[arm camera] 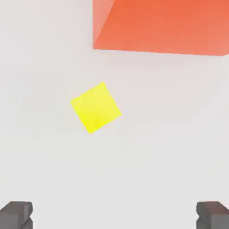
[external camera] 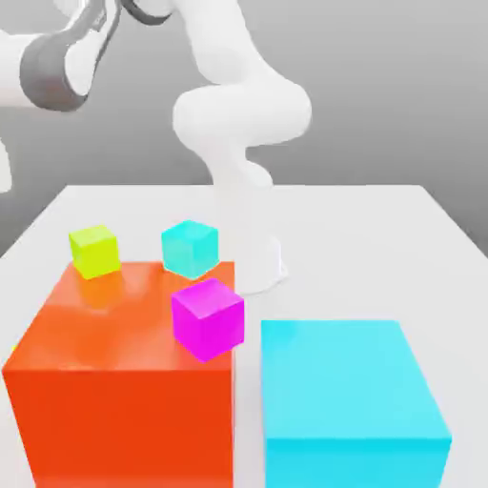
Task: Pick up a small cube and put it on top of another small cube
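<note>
The small bright-yellow cube [arm camera: 96,107] lies on the white table, turned at an angle, in the hand view. My gripper [arm camera: 114,215] hangs above it, open; its two dark fingertips [arm camera: 16,214] stand far apart with nothing between them. The cube sits off the midline between the fingers, toward one side. The small turquoise cube [external camera: 189,248] rests on the back edge of the big orange block [external camera: 119,381] in the exterior view, beside the arm's base. The arm [external camera: 238,105] bends away toward the exterior view's upper left.
A lime yellow-green small cube [external camera: 94,251] sits to the exterior view's left of the turquoise one. A magenta small cube [external camera: 208,318] stands at the orange block's [arm camera: 161,24] corner. A large cyan block [external camera: 348,400] fills the front right. The white table [external camera: 400,238] spreads behind.
</note>
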Tool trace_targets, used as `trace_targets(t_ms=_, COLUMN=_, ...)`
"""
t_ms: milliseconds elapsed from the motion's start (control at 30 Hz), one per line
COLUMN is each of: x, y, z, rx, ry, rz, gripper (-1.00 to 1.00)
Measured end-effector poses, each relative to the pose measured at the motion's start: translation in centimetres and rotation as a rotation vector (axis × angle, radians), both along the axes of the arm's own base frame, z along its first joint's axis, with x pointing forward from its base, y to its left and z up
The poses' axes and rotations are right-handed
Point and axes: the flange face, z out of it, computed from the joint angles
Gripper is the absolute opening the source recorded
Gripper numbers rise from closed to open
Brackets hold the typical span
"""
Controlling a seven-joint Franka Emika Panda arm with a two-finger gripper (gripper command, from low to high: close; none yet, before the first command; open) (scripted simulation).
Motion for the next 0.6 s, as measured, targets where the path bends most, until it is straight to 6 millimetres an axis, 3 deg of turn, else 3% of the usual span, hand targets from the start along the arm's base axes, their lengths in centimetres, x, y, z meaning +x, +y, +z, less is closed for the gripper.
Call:
trace_targets(t_ms=167, x=2.2, y=3.0, z=-8.3, rx=-0.004, ry=0.117, rz=0.299, gripper=0.0)
trace_targets(t_ms=300, x=2.6, y=3.5, z=-14.3, rx=-0.004, ry=0.135, rz=0.351, gripper=0.0)
trace_targets(t_ms=333, x=2.6, y=3.6, z=-15.5, rx=-0.003, ry=0.136, rz=0.354, gripper=-1.0)
trace_targets(t_ms=533, x=2.5, y=3.7, z=-16.1, rx=-0.006, ry=0.14, rz=0.356, gripper=-1.0)
trace_targets(t_ms=600, x=2.6, y=3.6, z=-14.7, rx=-0.005, ry=0.139, rz=0.355, gripper=-1.0)
